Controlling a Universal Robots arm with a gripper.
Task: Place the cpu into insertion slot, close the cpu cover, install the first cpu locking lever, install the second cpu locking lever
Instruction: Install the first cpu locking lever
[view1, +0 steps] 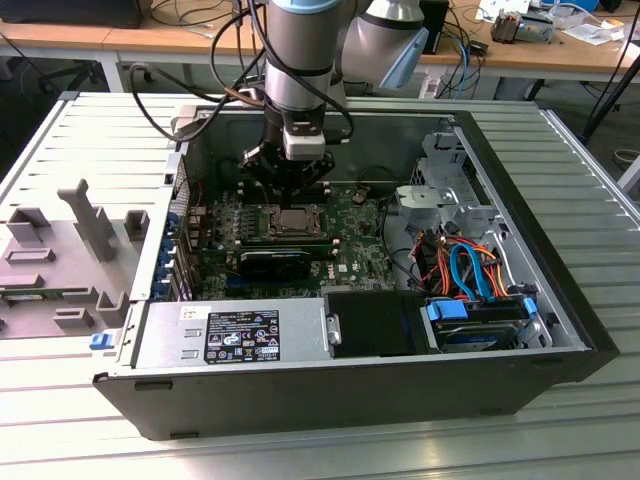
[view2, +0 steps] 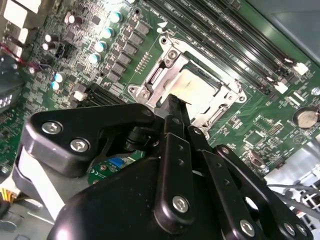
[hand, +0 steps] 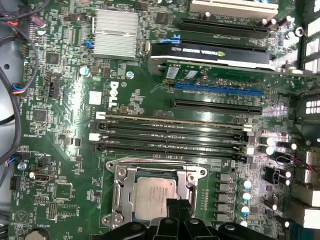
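Already the cpu (hand: 155, 198) sits in the slot (hand: 116, 176), cover (view2: 224, 92) down around it. Our gripper (view2: 175, 102) hovers beside it, fingers pinched together, empty. We judge the chip light, rigid, fragile: edges only.

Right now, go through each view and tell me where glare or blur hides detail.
In the first wrist view, glare streaks the memory slots and the chip looks sharp. In the second wrist view, the chip is washed pale by glare and the end effector looms soft. In the exterior view, lighting is uneven.
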